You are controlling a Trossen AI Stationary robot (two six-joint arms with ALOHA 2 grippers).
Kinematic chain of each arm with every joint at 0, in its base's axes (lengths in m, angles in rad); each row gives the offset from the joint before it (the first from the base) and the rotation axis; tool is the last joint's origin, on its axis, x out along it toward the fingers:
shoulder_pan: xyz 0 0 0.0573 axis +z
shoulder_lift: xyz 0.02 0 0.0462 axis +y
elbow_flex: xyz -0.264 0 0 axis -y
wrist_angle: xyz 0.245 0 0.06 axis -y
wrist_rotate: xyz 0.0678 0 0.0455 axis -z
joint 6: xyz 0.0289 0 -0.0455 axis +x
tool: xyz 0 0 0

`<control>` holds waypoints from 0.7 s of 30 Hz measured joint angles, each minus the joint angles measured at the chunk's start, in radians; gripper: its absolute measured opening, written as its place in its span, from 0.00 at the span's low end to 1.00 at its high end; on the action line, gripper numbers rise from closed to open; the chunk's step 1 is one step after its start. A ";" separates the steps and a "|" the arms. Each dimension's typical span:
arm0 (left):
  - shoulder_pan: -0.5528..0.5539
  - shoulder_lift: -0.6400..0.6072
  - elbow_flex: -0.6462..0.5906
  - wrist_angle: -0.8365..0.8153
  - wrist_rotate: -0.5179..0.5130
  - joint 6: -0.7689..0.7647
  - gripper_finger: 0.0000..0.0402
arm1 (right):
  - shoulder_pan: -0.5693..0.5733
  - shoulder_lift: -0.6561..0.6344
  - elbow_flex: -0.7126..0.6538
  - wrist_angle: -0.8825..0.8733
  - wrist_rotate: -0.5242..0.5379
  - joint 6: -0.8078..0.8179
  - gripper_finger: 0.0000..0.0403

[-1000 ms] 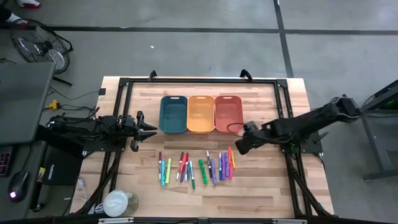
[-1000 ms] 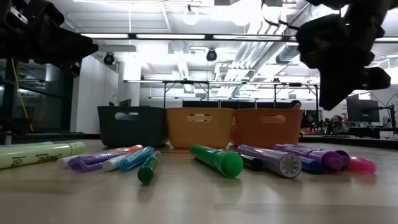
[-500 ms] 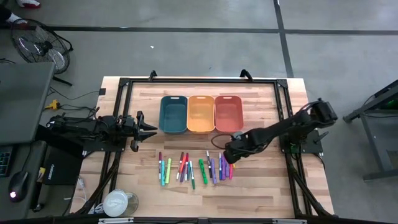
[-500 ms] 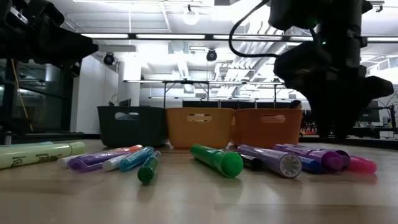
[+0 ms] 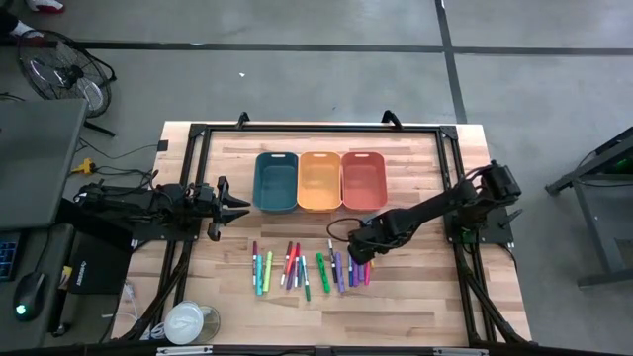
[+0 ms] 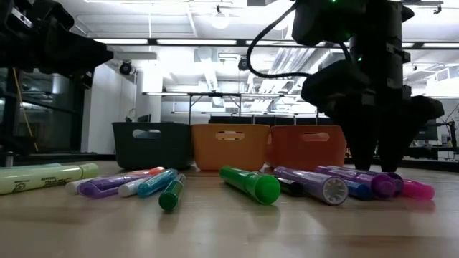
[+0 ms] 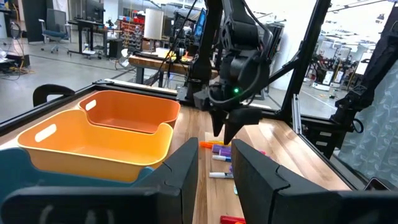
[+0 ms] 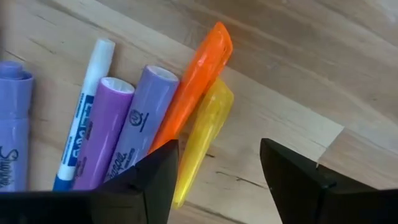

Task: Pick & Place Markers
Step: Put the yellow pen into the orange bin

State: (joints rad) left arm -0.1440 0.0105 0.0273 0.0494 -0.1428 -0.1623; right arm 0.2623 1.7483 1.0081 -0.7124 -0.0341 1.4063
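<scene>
The right gripper (image 5: pixel 362 249) has dropped onto the right-end coloured plastic markers (image 5: pixel 346 265) — jaws now wide, ready to grasp; left gripper (image 5: pixel 237 207) waits, half-open.

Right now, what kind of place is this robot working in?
Probably a robotics lab or workshop: a concrete floor, exposed ceiling ducts, and rows of workbenches with equipment behind the table.

A wooden table (image 5: pixel 415 158) sits mid-frame on a grey concrete floor (image 5: pixel 297 79) crossed by dark seams. A floor fan (image 5: pixel 61 71) stands at upper left, a grey desk (image 5: pixel 30 148) at left. In the level view, bright ceiling lights (image 6: pixel 219 20) and pipes fill an open workshop.
</scene>
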 joint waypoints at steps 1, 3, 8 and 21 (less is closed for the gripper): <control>0.000 0.000 0.000 0.000 0.000 0.000 0.23 | 0.000 0.006 0.001 0.000 0.000 0.000 0.52; 0.000 0.000 0.000 0.000 0.000 0.000 0.23 | 0.000 0.008 -0.001 0.000 0.003 0.001 0.51; 0.000 0.000 0.000 0.000 0.000 0.000 0.23 | 0.000 0.008 -0.007 -0.034 0.031 0.006 0.49; 0.000 0.000 0.000 0.000 0.000 0.000 0.23 | -0.001 0.066 -0.003 -0.042 0.031 -0.007 0.46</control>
State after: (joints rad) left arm -0.1442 0.0106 0.0270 0.0490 -0.1425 -0.1623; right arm 0.2611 1.8144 1.0046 -0.7547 -0.0035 1.3994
